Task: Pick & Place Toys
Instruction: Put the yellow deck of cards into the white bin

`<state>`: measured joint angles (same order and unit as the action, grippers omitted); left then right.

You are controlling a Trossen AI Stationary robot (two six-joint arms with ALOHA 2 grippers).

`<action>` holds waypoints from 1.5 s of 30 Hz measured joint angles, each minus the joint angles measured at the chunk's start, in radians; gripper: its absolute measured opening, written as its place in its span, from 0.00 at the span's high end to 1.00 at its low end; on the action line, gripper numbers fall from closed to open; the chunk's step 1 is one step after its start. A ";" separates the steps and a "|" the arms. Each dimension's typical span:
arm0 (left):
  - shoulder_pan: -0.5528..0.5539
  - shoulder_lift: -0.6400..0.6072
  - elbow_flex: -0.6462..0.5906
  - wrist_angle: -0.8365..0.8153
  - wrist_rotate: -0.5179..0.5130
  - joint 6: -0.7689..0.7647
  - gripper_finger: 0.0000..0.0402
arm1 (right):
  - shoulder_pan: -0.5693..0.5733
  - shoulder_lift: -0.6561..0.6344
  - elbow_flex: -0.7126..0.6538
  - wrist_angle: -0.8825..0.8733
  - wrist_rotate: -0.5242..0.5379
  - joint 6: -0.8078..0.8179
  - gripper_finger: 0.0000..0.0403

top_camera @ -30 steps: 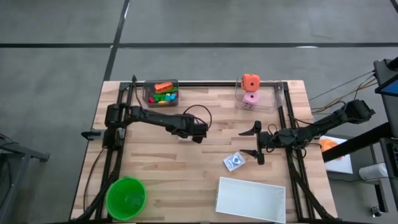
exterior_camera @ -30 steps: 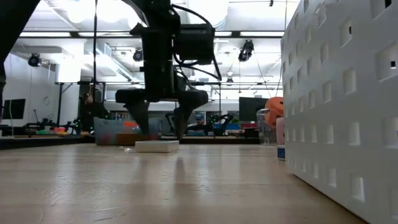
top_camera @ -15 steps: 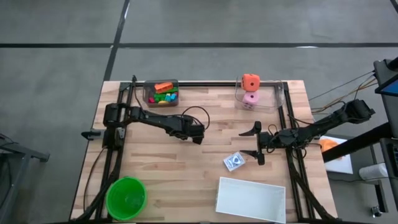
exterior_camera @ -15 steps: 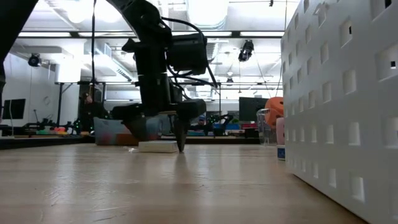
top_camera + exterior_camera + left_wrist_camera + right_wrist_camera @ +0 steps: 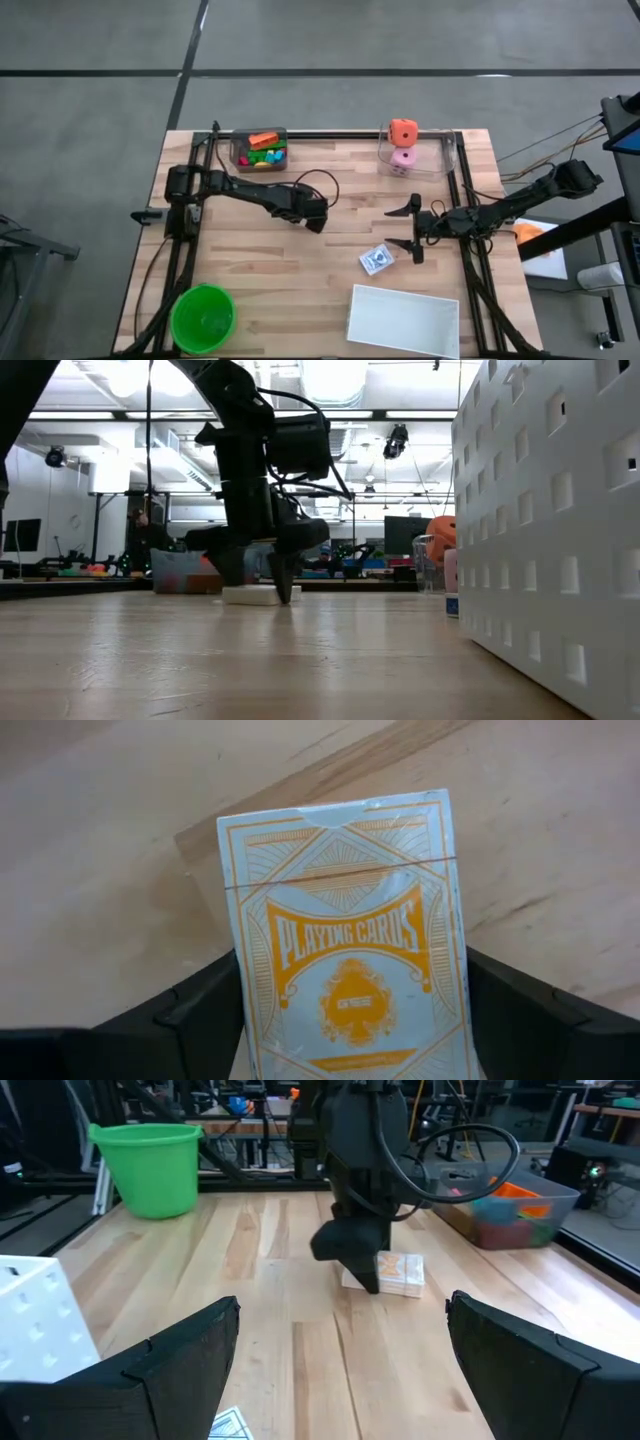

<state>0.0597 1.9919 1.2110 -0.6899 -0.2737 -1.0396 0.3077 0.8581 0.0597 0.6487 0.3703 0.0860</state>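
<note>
A white playing-card box with orange print (image 5: 350, 950) lies flat on the table near its middle, also seen in the low view (image 5: 250, 596) and in the right wrist view (image 5: 400, 1272). My left gripper (image 5: 315, 218) stands over it, pointing steeply down, shut on it. My right gripper (image 5: 412, 228) waits open at the table's right, holding nothing. A blue-printed card box (image 5: 376, 259) lies in front of it. An orange holed cube (image 5: 403, 131) and a pink die (image 5: 403, 158) sit in a clear container at the far edge. My left gripper has the card box between its two fingers, one finger (image 5: 215, 1005) on each long side (image 5: 452, 990), toward the end away from the flap. The fingers come from above, slanting steeply down, and lie across the box. The box rests flat on the table.
A clear bin of small colourful toys (image 5: 260, 150) stands at the far left. A green bowl (image 5: 203, 318) is at the near left corner and a white tray (image 5: 403, 320) at the near right. Bare wood lies between them.
My left gripper has come down over the white card box until its fingertips reach the table. Its fingers have drawn closer together onto the box's sides. The box has stayed where it was.
</note>
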 joint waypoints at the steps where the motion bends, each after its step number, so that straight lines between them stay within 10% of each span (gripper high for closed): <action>1: 0.000 -0.001 0.000 0.000 0.000 0.017 0.24 | 0.000 0.002 0.000 0.000 0.004 0.000 0.12; 25: -0.041 -0.175 -0.009 0.091 -0.168 0.609 0.24 | -0.052 0.036 0.057 -0.021 0.048 0.266 0.12; 45: -0.234 -0.182 -0.006 0.305 -0.380 0.911 0.24 | -0.277 0.385 0.535 -0.453 -0.262 0.520 0.12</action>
<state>-0.1747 1.8095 1.2053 -0.3852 -0.6538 -0.1285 0.0303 1.2431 0.5946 0.1961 0.1085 0.6062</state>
